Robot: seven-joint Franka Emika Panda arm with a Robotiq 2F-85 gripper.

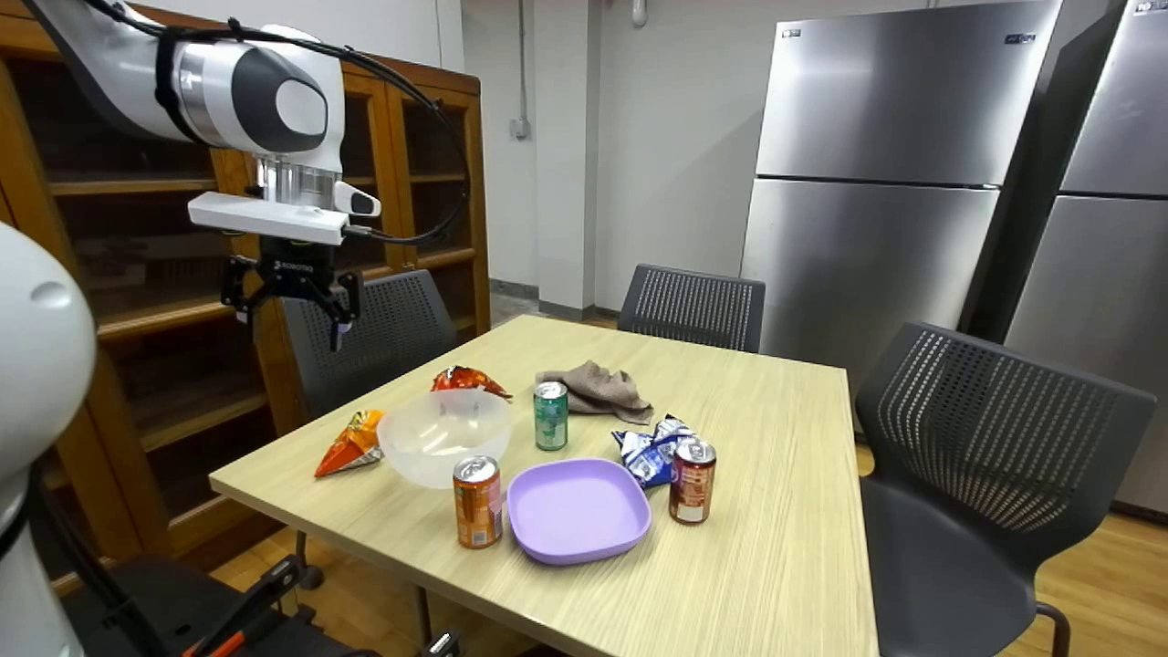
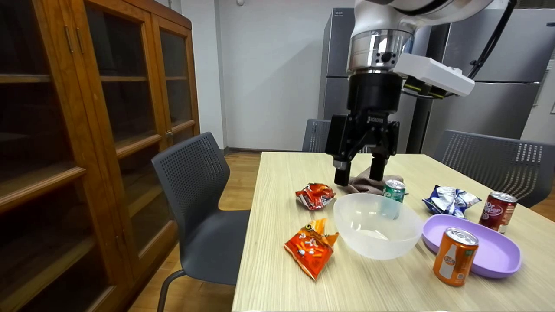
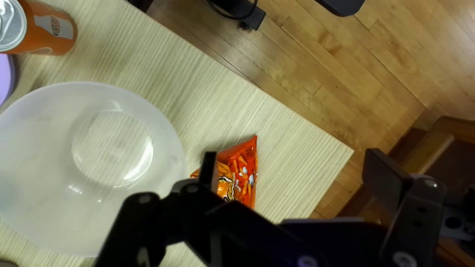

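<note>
We have gripper [image 2: 359, 173] spread wide, empty, hanging well above table corner [image 3: 311, 155], likely for clearance. Orange snack bag [image 2: 311, 249] lies just beside frosted bowl [image 2: 379, 250], probably too limp to stand.

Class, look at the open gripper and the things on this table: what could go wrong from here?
In the wrist view, the open gripper seems to straddle the corner of the table; lowering it straight down might strike the edge.
The orange snack bag lies close beside the translucent bowl, so a grab at the bag could bump or shift the bowl.
The orange can stands upright right by the purple plate; a careless sweep could tip it.
</note>
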